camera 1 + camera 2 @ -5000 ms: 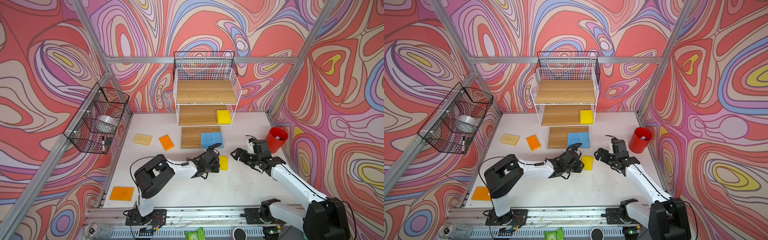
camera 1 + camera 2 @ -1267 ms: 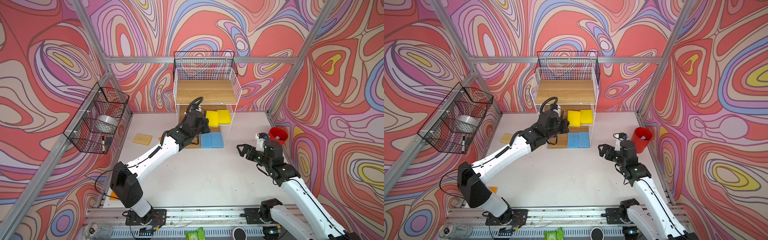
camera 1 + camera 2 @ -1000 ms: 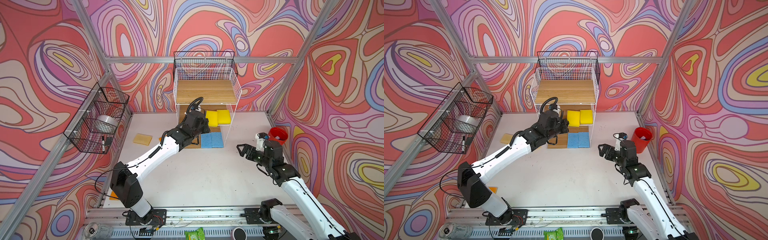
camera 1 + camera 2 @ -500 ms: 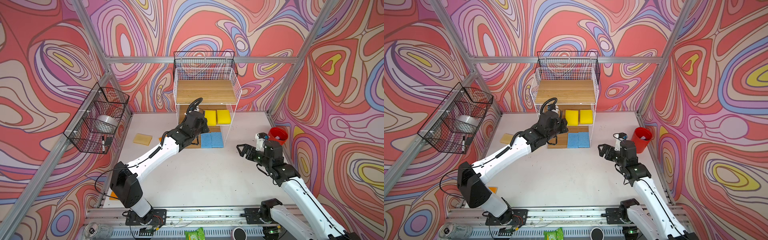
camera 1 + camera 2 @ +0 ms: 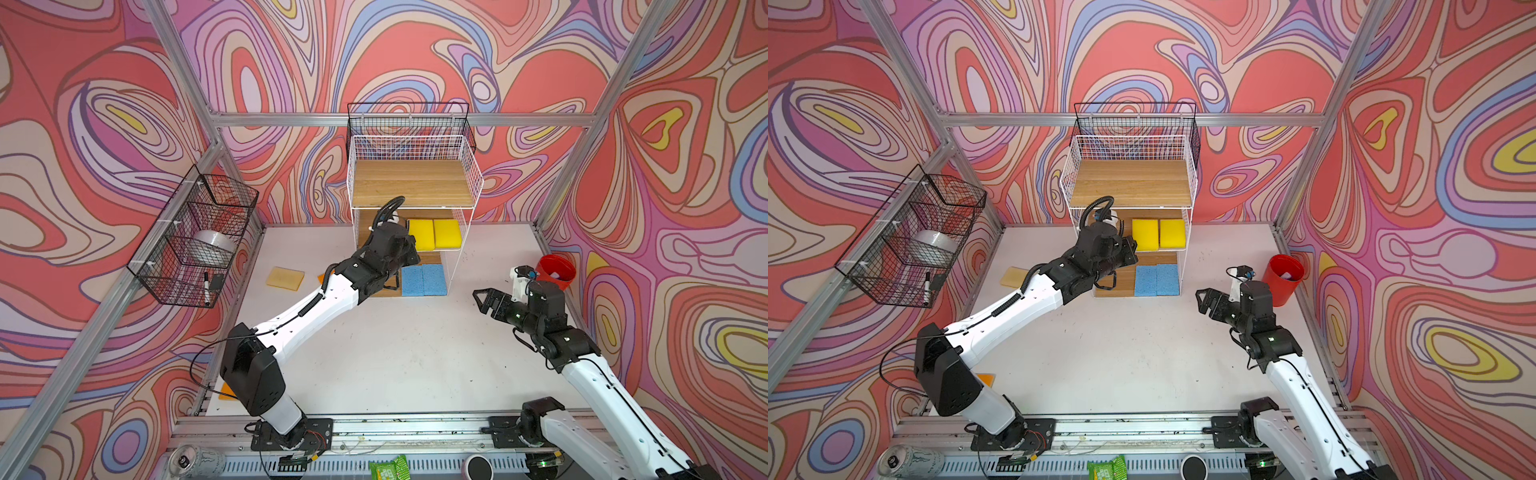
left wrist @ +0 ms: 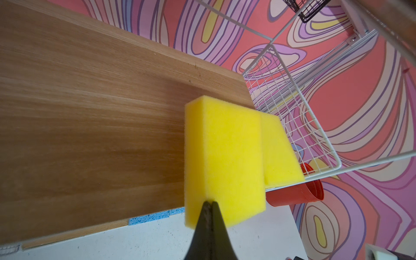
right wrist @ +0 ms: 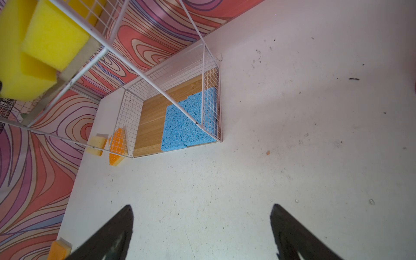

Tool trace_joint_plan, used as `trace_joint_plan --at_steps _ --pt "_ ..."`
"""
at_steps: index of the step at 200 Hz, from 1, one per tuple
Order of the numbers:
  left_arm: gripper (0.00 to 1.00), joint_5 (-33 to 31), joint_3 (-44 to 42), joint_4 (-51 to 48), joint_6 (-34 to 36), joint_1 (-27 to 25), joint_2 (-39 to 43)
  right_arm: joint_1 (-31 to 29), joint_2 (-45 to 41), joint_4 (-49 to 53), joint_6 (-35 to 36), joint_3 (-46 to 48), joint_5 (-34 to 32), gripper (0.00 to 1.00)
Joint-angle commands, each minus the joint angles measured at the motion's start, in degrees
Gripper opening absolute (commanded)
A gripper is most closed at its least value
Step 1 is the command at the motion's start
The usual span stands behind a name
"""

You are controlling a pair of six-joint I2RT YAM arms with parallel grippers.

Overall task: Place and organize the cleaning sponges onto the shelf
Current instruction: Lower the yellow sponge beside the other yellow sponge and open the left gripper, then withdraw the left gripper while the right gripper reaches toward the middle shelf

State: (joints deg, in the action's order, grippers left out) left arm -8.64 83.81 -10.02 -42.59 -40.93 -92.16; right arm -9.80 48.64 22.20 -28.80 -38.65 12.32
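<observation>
Only wrist view shows left gripper (image 6: 208,203) shut at yellow sponge (image 6: 224,157) (right gripper (image 7: 201,206) wide).

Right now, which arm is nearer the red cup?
Right. The right arm hangs just beside the red cup, jaws open; the left arm is farther off at the middle tier of the shelf, jaws shut on a yellow sponge.

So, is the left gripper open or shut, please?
Shut: the left gripper pinches the yellow rectangular foam sponge by its edge, black tips pressed together.
</observation>
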Motion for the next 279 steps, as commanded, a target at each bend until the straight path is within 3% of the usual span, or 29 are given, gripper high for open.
trace_joint_plan --at_steps 1,78,125,188,227,279 --pt "0.0 -1.35 -0.27 8.77 -2.32 1.56 0.56 0.31 -0.48 -1.02 0.16 0.85 0.3 0.98" --pt "0.02 -1.74 0.83 7.41 -2.24 1.55 -0.43 0.3 -0.6 -1.12 0.17 0.93 0.36 0.98" --pt "0.24 -1.54 -1.22 9.37 -2.19 1.55 -0.01 0.26 -0.64 -1.01 0.14 0.94 0.32 0.98" --pt "0.43 -2.3 -1.96 9.52 -1.84 1.55 0.49 0.28 -0.74 -1.02 0.14 1.02 0.34 0.98" --pt "0.61 -2.75 -4.13 10.09 -1.01 1.55 2.33 0.23 -0.65 -1.1 0.17 1.0 0.36 0.98" --pt "0.67 -3.12 -8.24 10.8 -0.92 1.55 5.63 0.31 -0.09 -1.18 0.28 0.75 0.94 0.98"
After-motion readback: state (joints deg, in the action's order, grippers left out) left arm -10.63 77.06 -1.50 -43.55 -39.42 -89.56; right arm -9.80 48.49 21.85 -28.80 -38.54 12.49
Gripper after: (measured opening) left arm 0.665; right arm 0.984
